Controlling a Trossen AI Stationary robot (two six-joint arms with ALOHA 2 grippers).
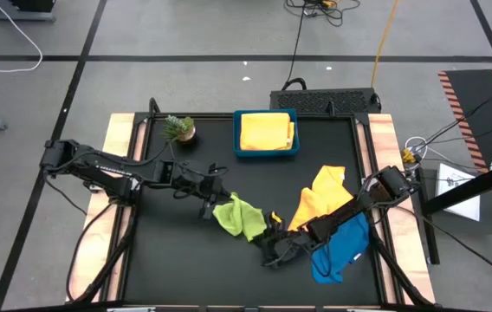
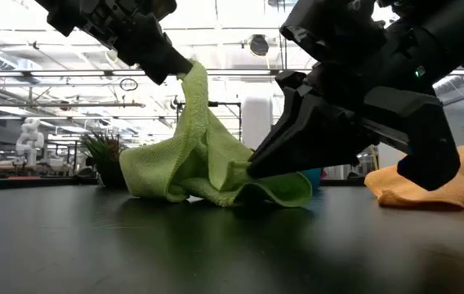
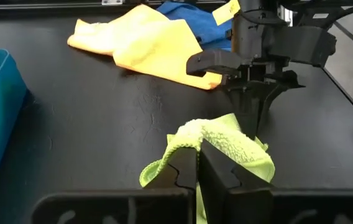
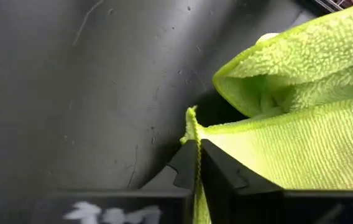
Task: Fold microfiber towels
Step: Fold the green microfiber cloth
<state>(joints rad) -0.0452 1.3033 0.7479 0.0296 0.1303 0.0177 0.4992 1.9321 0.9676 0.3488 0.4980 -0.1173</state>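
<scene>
A lime green towel [image 1: 239, 217] lies crumpled mid-table, one part pulled up, its lower folds [image 2: 216, 184] resting on the table. My left gripper [image 1: 209, 204] is shut on its raised part. My right gripper [image 1: 272, 236] comes in low from the right and is shut on the towel's edge near the table. An orange towel [image 1: 320, 198] and a blue towel [image 1: 341, 251] lie loose under the right arm. A yellow towel [image 1: 266, 130] lies in the blue tray [image 1: 239, 147]. My left gripper pinches a raised corner of the green towel [image 2: 193, 75] between its two fingers, slanting down from the table's left. The cloth hangs slack below the fingers, its lower part on the table. My right gripper pinches the towel's hemmed edge [image 4: 193, 132] between its fingertips [image 2: 258, 167], slanting down from the table's right, just above the table. It looks like one layer.
A small potted plant [image 1: 179, 129] stands at the far left, next to the blue tray. The orange towel [image 2: 428, 188] lies right beside my right gripper. Bare black tabletop [image 1: 177, 260] lies toward the near left.
</scene>
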